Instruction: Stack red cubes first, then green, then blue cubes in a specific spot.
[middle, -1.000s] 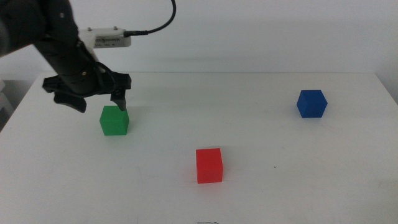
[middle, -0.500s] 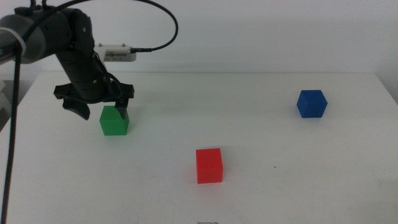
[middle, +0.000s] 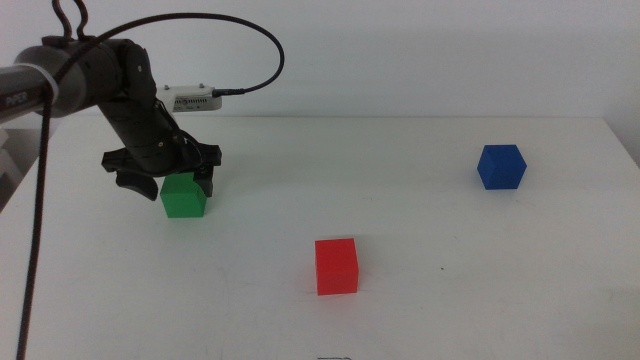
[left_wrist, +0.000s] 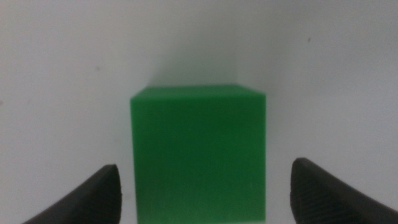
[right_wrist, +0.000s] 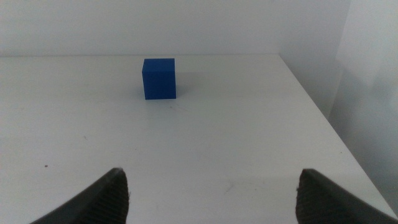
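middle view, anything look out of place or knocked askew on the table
Nothing stands out. The red cube, green cube and blue cube each sit flat and apart on the white table. The left pincer is open around the green cube.

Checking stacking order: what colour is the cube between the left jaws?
Green, clearest in the left wrist view.

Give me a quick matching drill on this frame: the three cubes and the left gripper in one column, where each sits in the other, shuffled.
1. red cube
2. green cube
3. blue cube
4. left gripper

A. far right of the table, alone
B. open, jaws either side of a cube
C. front centre of the table, untouched
D. between the left gripper's jaws, on the table

Pairs: 1-C, 2-D, 3-A, 4-B
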